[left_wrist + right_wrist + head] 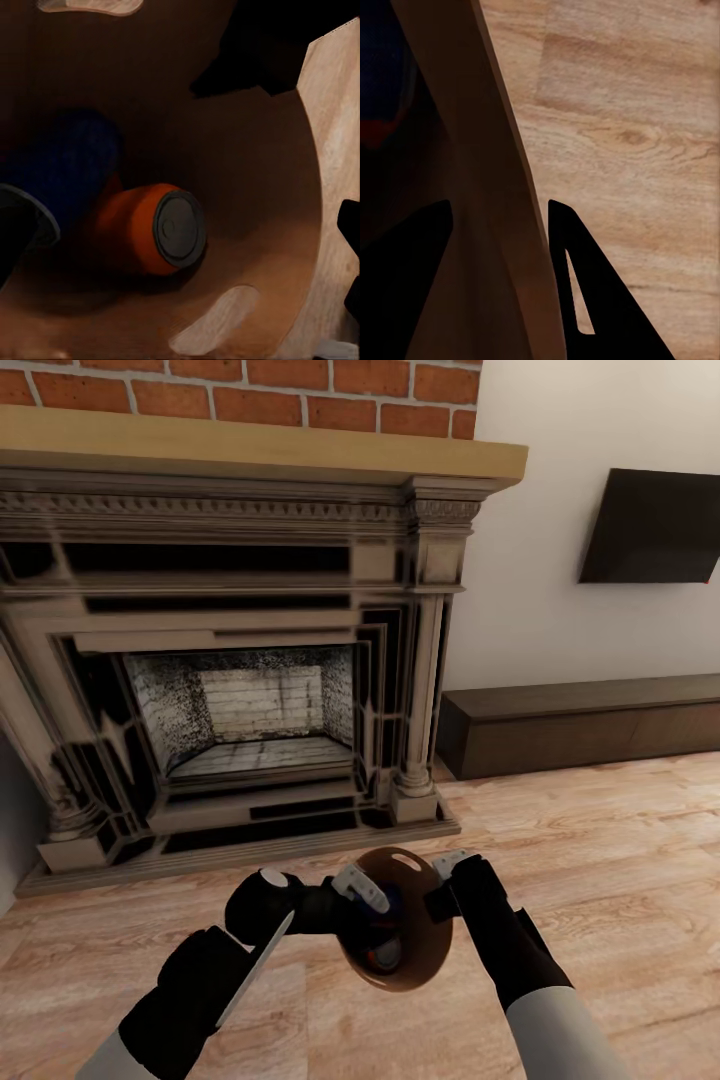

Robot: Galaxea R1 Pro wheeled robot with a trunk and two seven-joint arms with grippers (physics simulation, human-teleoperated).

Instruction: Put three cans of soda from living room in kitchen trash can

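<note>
The trash can (422,950) hangs above the wood floor in front of the fireplace, its orange-brown inner wall facing me. My right gripper (450,872) is shut on its rim; in the right wrist view the bin wall (502,225) runs between the two dark fingers (596,300). My left gripper (367,893) sits at the bin's mouth, open, with nothing between its fingers. In the left wrist view an orange soda can with a grey top (161,232) lies on its side in the bin. A dark blue can (71,161) lies beside it.
The dark carved fireplace (230,660) under a red-brick chimney (250,390) stands straight ahead. A black TV (650,525) hangs on the wall to the right, above a long dark low cabinet (590,725). Wood floor (620,860) stretches right and toward me.
</note>
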